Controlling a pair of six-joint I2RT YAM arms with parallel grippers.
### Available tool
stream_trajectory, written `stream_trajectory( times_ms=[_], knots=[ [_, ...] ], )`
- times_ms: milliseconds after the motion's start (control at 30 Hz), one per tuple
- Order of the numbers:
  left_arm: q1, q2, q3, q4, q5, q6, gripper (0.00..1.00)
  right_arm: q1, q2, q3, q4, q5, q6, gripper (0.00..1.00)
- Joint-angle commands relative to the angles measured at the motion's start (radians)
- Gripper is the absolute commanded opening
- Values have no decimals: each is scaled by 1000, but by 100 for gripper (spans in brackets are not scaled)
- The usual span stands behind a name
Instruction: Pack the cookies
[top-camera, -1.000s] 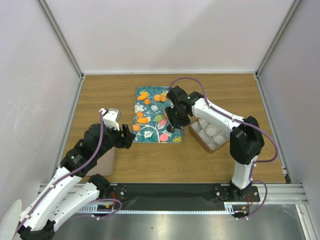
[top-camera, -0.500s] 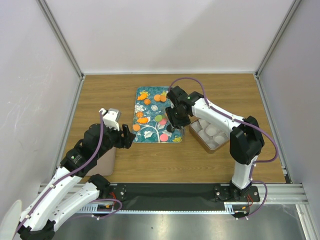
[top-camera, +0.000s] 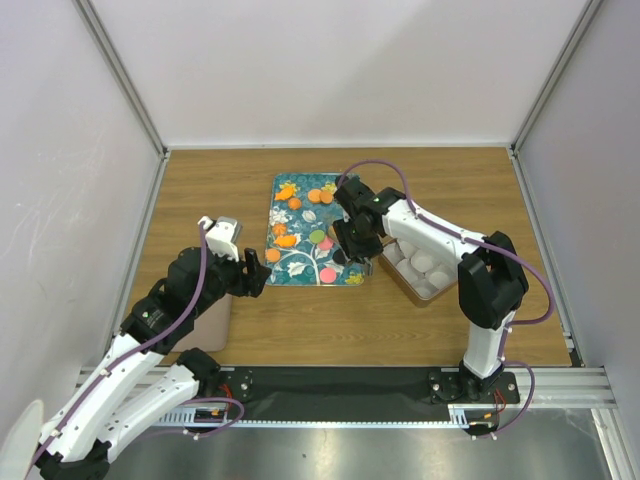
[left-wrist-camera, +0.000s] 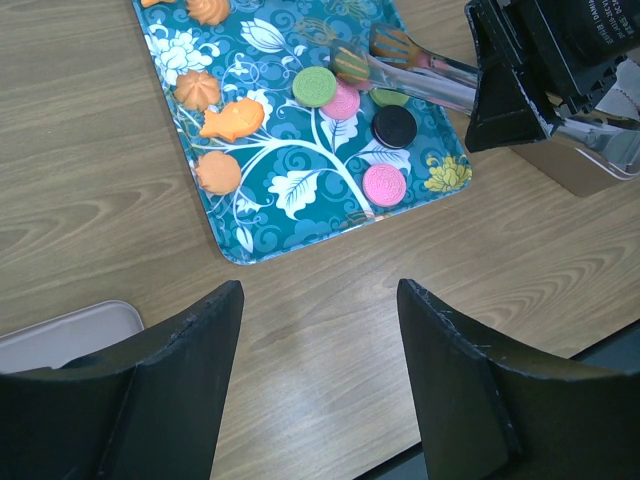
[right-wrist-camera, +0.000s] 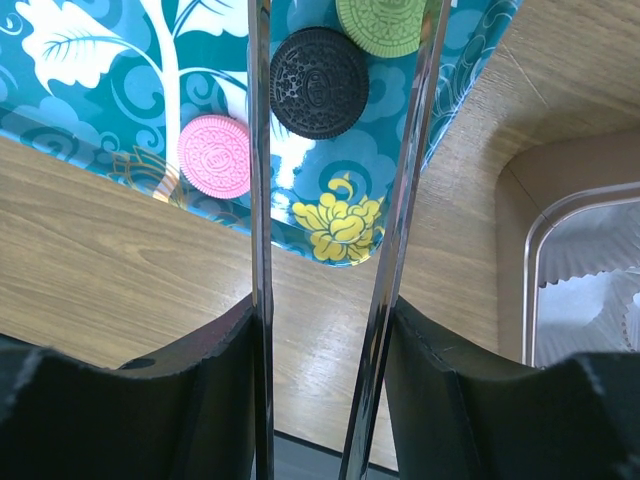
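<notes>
Several cookies lie on the teal flowered tray (top-camera: 300, 262): a green one (left-wrist-camera: 315, 86), two pink ones (left-wrist-camera: 343, 101) (left-wrist-camera: 384, 184), a black one (left-wrist-camera: 394, 126) and orange ones (left-wrist-camera: 218, 172). My right gripper (top-camera: 352, 240) (right-wrist-camera: 322, 310) is shut on metal tongs (right-wrist-camera: 258, 200), whose two blades stand apart over the tray's near right corner. The black cookie (right-wrist-camera: 318, 82) and another green cookie (right-wrist-camera: 380, 22) show between the blades, and a pink cookie (right-wrist-camera: 214, 156) lies left of them. My left gripper (left-wrist-camera: 320, 300) (top-camera: 255, 280) hangs open over bare table, near the tray's front edge.
A tan box (top-camera: 420, 262) (right-wrist-camera: 580, 280) with white paper cups stands right of the tray. A beige lid (top-camera: 212, 320) (left-wrist-camera: 60, 330) lies on the table under my left arm. White walls close in the wooden table (top-camera: 460, 190) on three sides.
My right gripper with the tongs has shifted very slightly over the tray's right side. The left arm has not moved.
</notes>
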Motion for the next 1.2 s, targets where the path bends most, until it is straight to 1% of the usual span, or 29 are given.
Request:
stream_trajectory(
  times_ms=[0, 300, 333, 433, 600, 633, 767, 900, 1000, 1033, 1133, 1167],
  knots=[
    [-7, -3, -2, 20, -1, 8, 69, 6, -3, 4, 22, 7, 1, 50],
    [-9, -9, -2, 20, -2, 8, 69, 4, 9, 16, 13, 1, -5, 45],
    [-9, -9, -2, 18, -2, 8, 69, 4, 8, 17, 10, 4, -5, 42],
    [-7, -10, -2, 20, -2, 6, 69, -8, -14, 30, 5, 7, 0, 36],
    [-7, -10, -2, 21, -1, 8, 69, -31, -78, 63, -16, 15, 4, 33],
    [-7, -12, -2, 20, -1, 8, 69, -36, -90, 68, -19, 47, 6, 33],
    [-7, -13, -2, 20, 2, 8, 69, -51, -143, 71, -36, 66, 15, 32],
    [-7, -13, -2, 20, 1, 8, 69, -71, -219, 30, -54, 86, 29, 32],
    [-7, -15, -2, 23, 4, 8, 69, -97, -317, -16, -74, 101, 49, 32],
    [-7, -13, -2, 23, 7, 8, 69, -109, -378, -56, -82, 112, 53, 31],
    [-9, -12, -4, 23, 13, 9, 69, -143, -472, -120, -110, 125, 83, 32],
    [-7, -12, -2, 23, 16, 9, 69, -151, -529, -162, -119, 132, 92, 32]
  ],
)
